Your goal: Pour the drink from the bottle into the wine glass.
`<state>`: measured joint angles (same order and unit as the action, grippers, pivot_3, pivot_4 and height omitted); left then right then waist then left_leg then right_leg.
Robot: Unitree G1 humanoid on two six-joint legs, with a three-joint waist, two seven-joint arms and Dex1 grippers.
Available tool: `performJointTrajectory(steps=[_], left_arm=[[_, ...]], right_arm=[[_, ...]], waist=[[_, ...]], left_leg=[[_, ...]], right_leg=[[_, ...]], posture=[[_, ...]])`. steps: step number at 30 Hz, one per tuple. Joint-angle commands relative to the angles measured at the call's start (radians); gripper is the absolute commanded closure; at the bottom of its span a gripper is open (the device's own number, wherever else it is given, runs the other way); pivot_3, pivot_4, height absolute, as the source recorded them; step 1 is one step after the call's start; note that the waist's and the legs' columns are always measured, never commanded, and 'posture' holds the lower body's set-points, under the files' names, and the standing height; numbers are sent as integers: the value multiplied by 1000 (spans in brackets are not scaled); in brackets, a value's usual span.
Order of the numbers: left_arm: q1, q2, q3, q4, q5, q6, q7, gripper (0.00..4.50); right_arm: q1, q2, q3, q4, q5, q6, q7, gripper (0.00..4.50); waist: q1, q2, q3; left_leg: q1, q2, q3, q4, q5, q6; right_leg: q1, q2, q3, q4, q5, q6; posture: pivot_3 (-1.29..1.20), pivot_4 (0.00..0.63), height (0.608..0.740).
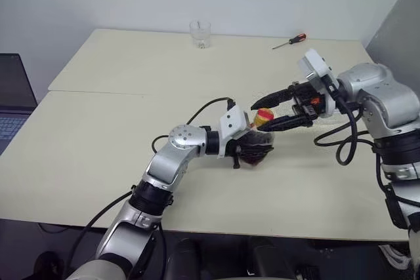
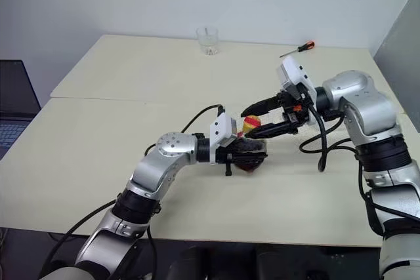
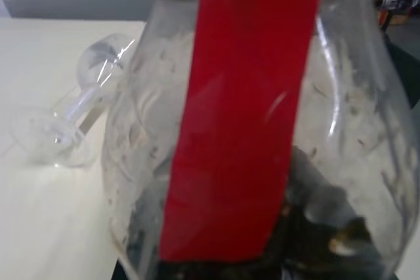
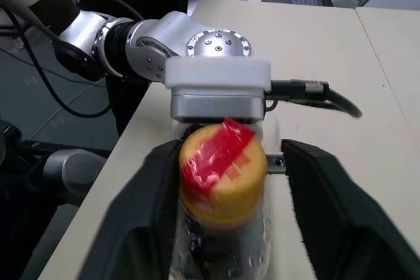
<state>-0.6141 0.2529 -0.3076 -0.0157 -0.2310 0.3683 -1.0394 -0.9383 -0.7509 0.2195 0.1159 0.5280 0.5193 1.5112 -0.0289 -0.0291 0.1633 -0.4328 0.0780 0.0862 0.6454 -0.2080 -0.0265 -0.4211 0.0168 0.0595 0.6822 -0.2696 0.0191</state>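
Uncapping stage, by look of it: no drink poured yet. Table [image 1: 98,155] wide, pale. Left gripper [image 1: 252,149] clenched on bottle [image 1: 257,143] at table centre, dark drink [image 3: 315,240] low inside. Right gripper [image 1: 272,110] at 3 o'clock of bottle, fingers [image 4: 147,208] spread either side of yellow cap [image 4: 223,181], cap still on. Wine glass [image 3: 72,122] lies on its side just beside bottle; needs righting before pour, likely. Tumbler [image 1: 200,33] at 12 o'clock, screwdriver [image 1: 289,41] at 1 o'clock, both well apart, no obstruction. Laptop [image 1: 13,100] at 9 o'clock.
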Motion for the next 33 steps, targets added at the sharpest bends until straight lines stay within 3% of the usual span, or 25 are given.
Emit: performJointTrajectory(steps=[1, 3, 9, 17, 23, 26, 28, 33], left_arm=[[-29, -17, -1, -57, -31, -37, -14, 3287], [-34, -22, -6, -49, -31, -40, -19, 3287], [-38, -36, -6, -36, -28, -44, -18, 3287], [-20, -28, -1, -9, -15, -54, 0, 3287], [-47, -21, 29, 127, 13, -96, 46, 3287], [-55, -17, 29, 163, 20, -121, 47, 3287], [-65, -21, 27, 196, 24, -138, 48, 3287], [-94, -43, 21, 270, 42, -185, 49, 3287]], right_arm=[[-10, -23, -36, -52, 30, 36, 52, 469], [-11, -35, -51, -55, 31, 40, 43, 0], [24, -113, -158, -73, 65, 92, -6, 0], [290, -173, -497, -359, 266, 317, -288, 0], [327, -76, -641, -641, 507, 553, -760, 0], [325, 30, -613, -713, 576, 633, -1043, 0], [329, 157, -565, -746, 589, 658, -1254, 0], [327, 354, -486, -816, 552, 701, -1611, 0]], waist=[[-1, 0, 0], [-1, 0, 0], [1, 0, 0], [1, 1, 0], [-6, 1, 0], [-6, 1, 0], [-6, 1, 0], [-1, 2, 0]], left_leg=[[0, 0, 0, 0, 0, 0], [0, 0, 0, 0, 0, 0], [0, 0, 0, 0, 0, 0], [0, 0, -1, 0, 0, 0], [2, 0, -3, 0, 0, 0], [2, 0, -4, 0, 1, 1], [2, 1, -4, 0, 1, 1], [-1, 0, -3, 0, 1, 1]], right_leg=[[0, 0, 0, 0, 0, 0], [0, 0, 0, 0, 0, 0], [0, 0, 0, 0, 0, 0], [1, 0, 2, 0, 0, 0], [1, 2, 3, 3, -1, 2], [1, 2, 4, 3, -1, 3], [1, 2, 5, 3, -1, 3], [-1, 2, 5, 1, -1, 1]], posture=[[0, 150, 740], [0, 150, 740], [0, 150, 740], [0, 150, 740], [0, 150, 740], [0, 150, 740], [0, 150, 740], [0, 150, 740]])
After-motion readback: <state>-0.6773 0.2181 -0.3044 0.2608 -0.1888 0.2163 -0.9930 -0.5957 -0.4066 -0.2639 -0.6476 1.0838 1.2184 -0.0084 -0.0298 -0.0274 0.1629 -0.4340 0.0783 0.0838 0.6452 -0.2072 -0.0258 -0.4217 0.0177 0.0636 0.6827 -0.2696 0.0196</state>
